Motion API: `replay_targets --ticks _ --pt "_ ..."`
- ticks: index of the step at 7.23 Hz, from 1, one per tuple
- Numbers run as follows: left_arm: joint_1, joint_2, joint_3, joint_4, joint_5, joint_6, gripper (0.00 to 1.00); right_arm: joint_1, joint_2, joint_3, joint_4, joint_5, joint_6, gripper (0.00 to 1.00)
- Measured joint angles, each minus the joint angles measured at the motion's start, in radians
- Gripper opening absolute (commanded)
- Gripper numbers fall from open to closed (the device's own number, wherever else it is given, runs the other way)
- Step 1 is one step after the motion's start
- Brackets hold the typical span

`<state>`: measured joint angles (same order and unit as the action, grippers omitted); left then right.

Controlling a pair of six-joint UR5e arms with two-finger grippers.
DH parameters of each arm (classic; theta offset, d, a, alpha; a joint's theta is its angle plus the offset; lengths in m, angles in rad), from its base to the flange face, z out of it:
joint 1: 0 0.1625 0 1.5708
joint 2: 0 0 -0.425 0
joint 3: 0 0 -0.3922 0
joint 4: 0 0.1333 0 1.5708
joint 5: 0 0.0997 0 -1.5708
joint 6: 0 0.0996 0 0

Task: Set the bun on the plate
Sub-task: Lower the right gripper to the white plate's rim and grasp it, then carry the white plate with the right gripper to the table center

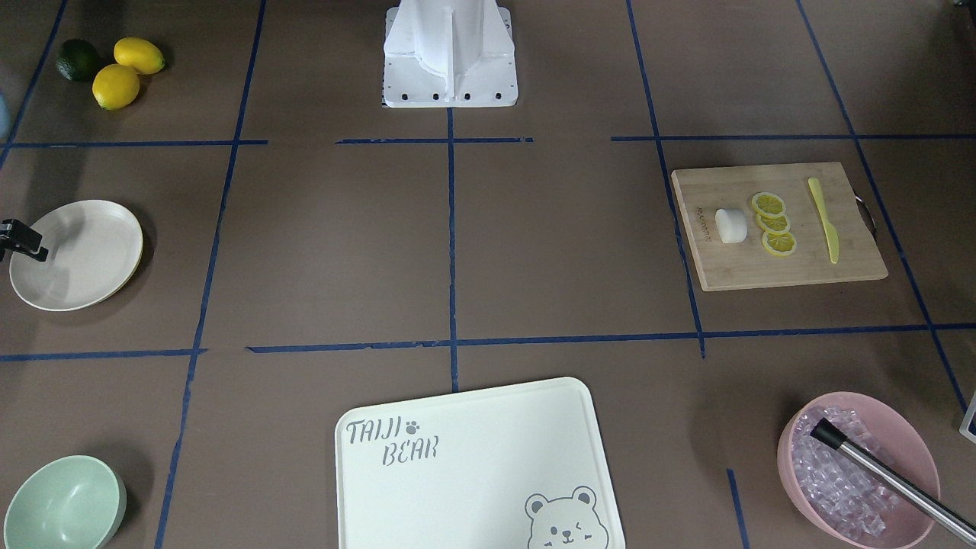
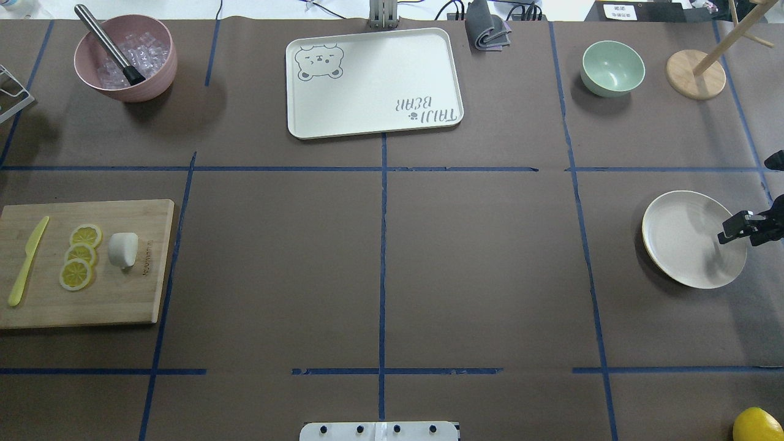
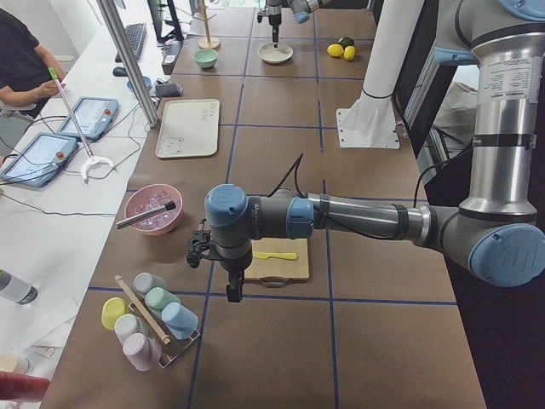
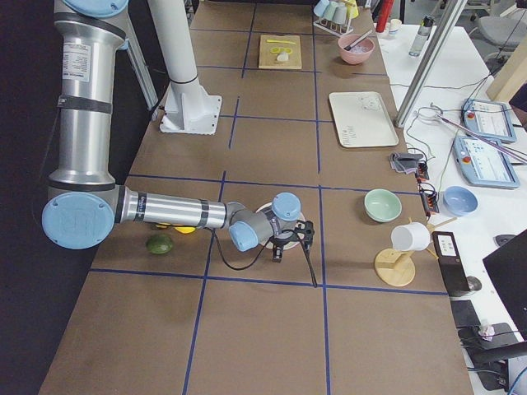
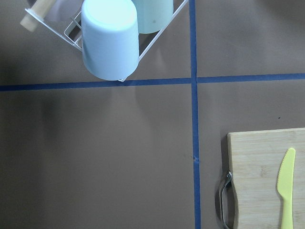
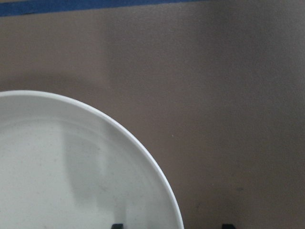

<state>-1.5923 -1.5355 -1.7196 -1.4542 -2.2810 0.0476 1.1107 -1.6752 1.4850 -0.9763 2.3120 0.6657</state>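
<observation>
The bun (image 2: 122,249), a small white rounded block, lies on the wooden cutting board (image 2: 122,300) at the table's left, beside three lemon slices (image 2: 79,254). The cream-white plate (image 2: 680,233) sits at the far right with nothing on it. My right gripper (image 2: 732,231) hovers over the plate's outer edge. In the right wrist view its fingertips (image 6: 117,225) stand apart, open and holding nothing, above the plate (image 6: 71,167). My left gripper (image 3: 230,296) hangs above the table off the board's end near the cup rack, away from the bun. Whether it is open or shut I cannot tell.
A bear-print tray (image 2: 373,82) lies at the far middle, with a pink bowl of ice (image 2: 125,58) to its left. A mint bowl (image 2: 612,67) and a wooden stand (image 2: 695,73) are far right. A yellow knife (image 2: 27,260) rests on the board. A cup rack (image 5: 109,38) stands beyond the board.
</observation>
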Motion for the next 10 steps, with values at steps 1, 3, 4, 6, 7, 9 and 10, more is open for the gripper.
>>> replay_targets --ticks 1,3,4,6,7,9,10 --pt "0.0 0.0 0.0 0.0 0.0 0.0 1.0 0.0 0.0 -0.006 0.0 0.003 0.0 0.0" --pt "0.0 0.0 0.0 0.0 0.0 0.0 1.0 0.002 0.0 0.006 0.0 0.026 0.0 0.0" --pt "0.0 0.0 -0.003 -0.001 0.0 0.0 1.0 0.016 0.002 0.032 -0.002 0.068 0.005 0.0" --pt "0.0 0.001 -0.012 0.0 0.0 0.001 1.0 0.058 0.007 0.089 -0.004 0.167 0.057 0.0" --pt "0.0 0.002 -0.016 0.0 0.0 0.001 1.0 0.07 0.016 0.123 -0.001 0.207 0.124 0.0" --pt "0.0 0.005 -0.027 0.0 0.0 0.003 1.0 0.063 0.095 0.209 0.0 0.241 0.34 0.0" --pt "0.0 0.008 -0.033 -0.002 0.0 0.006 1.0 0.025 0.178 0.223 0.001 0.242 0.458 0.0"
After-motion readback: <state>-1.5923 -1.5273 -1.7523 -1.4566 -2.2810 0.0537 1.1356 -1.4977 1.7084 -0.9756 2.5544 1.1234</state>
